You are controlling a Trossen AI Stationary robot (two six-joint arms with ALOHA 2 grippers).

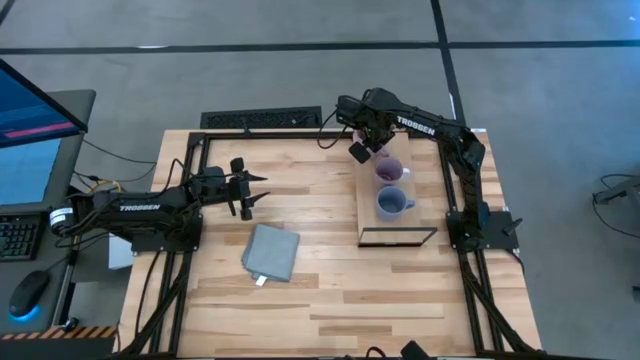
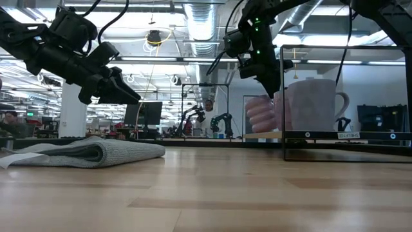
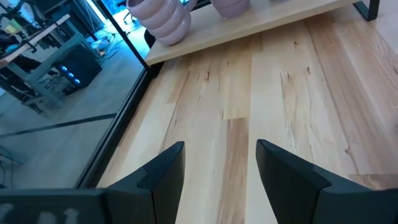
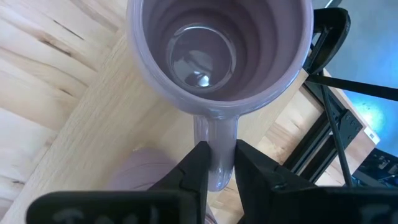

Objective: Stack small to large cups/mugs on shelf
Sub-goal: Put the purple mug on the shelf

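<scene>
Right gripper (image 4: 217,167) above the far end of the shelf (image 1: 365,212), fingers (image 4: 194,171) pinched narrow on the handle of a ribbed lavender mug (image 4: 217,53), upright with its mouth open to the ceiling and its handle pointing back at the wrist. Farther along the board, which runs lengthwise away from the table's near edge, a second lavender mug (image 1: 388,170) and a blue-grey mug (image 1: 391,203), both upright in a row. Left gripper (image 3: 219,177) half open and empty, hovering over bare tabletop (image 1: 330,290), beyond a folded grey cloth (image 1: 271,252).
</scene>
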